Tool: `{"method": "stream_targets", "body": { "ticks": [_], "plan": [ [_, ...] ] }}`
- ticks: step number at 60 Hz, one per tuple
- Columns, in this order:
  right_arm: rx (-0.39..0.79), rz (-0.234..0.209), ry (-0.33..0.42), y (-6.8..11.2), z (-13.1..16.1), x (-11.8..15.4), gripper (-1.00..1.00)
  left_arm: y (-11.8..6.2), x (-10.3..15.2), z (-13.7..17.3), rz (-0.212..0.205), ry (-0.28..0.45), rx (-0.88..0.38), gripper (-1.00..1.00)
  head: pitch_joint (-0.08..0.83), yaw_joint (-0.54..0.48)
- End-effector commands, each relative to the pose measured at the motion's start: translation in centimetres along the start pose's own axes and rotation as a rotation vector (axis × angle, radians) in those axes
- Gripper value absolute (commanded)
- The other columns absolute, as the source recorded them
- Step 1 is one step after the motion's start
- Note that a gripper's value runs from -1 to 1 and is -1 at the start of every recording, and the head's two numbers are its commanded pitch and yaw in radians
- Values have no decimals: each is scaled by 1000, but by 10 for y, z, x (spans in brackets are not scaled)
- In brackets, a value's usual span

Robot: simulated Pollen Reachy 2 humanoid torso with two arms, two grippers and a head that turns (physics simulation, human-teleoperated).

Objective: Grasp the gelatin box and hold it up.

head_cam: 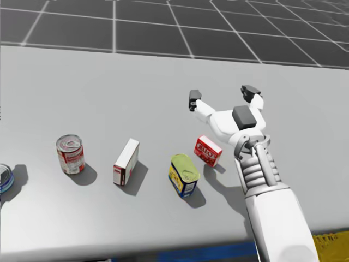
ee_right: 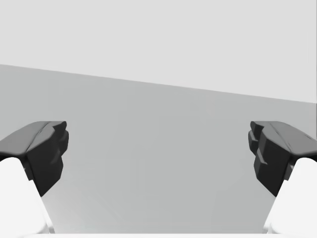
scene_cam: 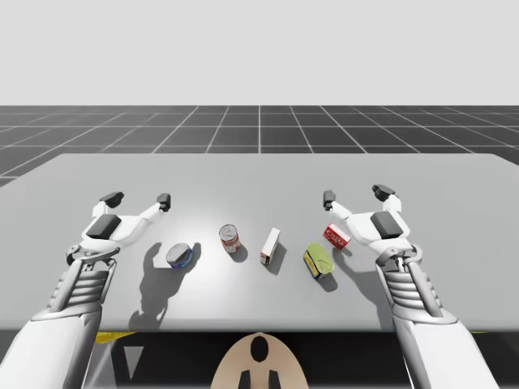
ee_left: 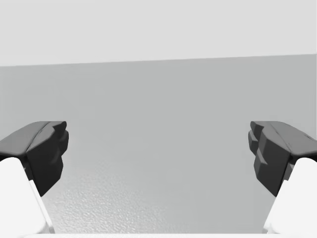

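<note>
High view shows the gelatin box, small and red, lying flat on the table just beside my right wrist, nearer to me than the fingertips of my right gripper. That gripper is wide open and holds nothing. To grasp well, I judge the arm must draw back and come down over the box, so both fingers meet two opposite sides. The yellow-green can lies near the box and may be knocked. Further off are a white box, a red-and-white can and a blue can. My left gripper is wide open too, empty, well apart.
</note>
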Motion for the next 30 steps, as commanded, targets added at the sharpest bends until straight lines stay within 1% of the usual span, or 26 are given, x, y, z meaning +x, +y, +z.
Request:
{"method": "stream_targets", "body": {
  "ticks": [1,8,12,14,17,18,20,21,23,24,26,28,30],
  "plan": [
    [-1,0,0,-1,0,0,-1000,-1,0,0,-6,-4,-1,-1000,631,-320],
    [0,-2,-2,-1,0,0,-1000,-1,0,0,-5,-3,-1,-1000,652,-367],
    [3,-3,0,-1,0,1,-1000,-1,0,0,-4,-3,-1,-1000,655,-374],
    [20,-10,2,-2,1,2,-1000,-1,0,0,-4,-4,0,-1000,655,-374],
    [36,-31,9,-2,1,3,-1000,-1,0,0,-3,-4,1,-1000,653,-371],
    [51,-37,26,-3,2,4,-1000,-1,0,0,-2,-4,3,-1000,650,-369],
    [67,-40,18,-3,4,5,-1000,-2,0,0,-2,-4,4,-1000,648,-366],
    [108,-44,27,-4,5,5,-1000,-1,0,0,-2,-3,6,-1000,645,-362],
    [115,-53,35,-4,7,6,-1000,-2,0,0,-2,-3,8,-1000,643,-360],
    [118,-50,33,-5,8,6,-1000,-2,0,0,-2,-3,8,-1000,643,-360],
    [146,-59,29,-6,11,8,-1000,-2,-1,0,-1,-1,8,-1000,644,-358],
    [166,-53,31,-8,16,9,-1000,-2,-1,0,-2,-1,7,-1000,643,-356],
    [175,-65,28,-10,18,10,-1000,-2,-1,0,-1,-1,7,-1000,643,-356]
  ]
}}
